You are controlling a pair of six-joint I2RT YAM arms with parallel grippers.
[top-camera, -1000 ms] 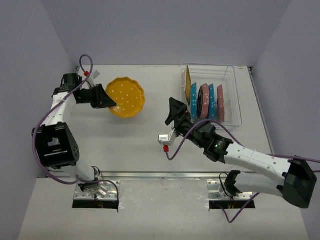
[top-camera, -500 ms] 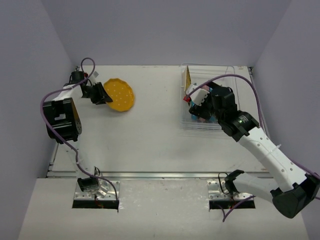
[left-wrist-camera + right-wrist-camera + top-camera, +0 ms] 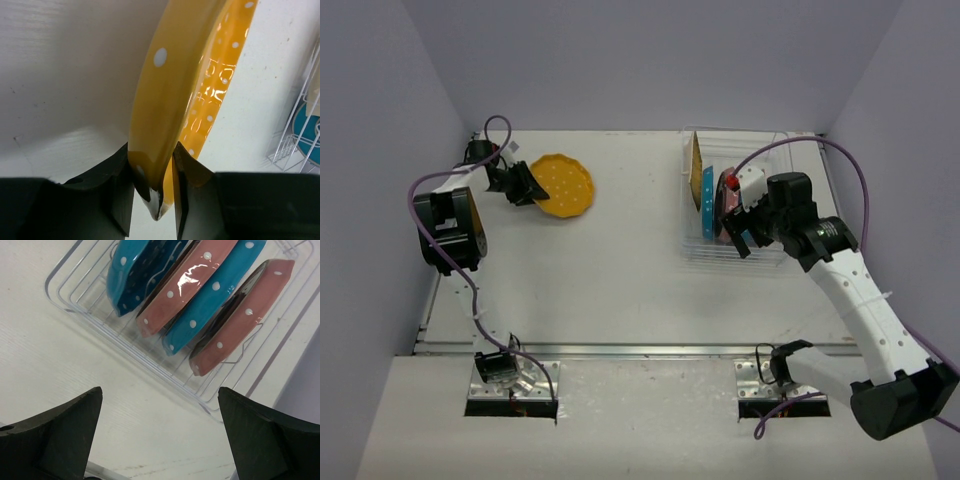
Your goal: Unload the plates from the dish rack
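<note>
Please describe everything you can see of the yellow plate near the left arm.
The yellow plate is small and round, with a scalloped rim and white polka dots; its glossy surface looks like glazed ceramic or plastic. The left gripper pinches its rim between both fingers. It is over the far left part of the table and appears slightly tilted. Whether its far edge touches the table I cannot tell.

Overhead camera looks down; close right-wrist view shares the dish rack (image 3: 776,158).

No legible text, label, brand, number or sign in any view.
</note>
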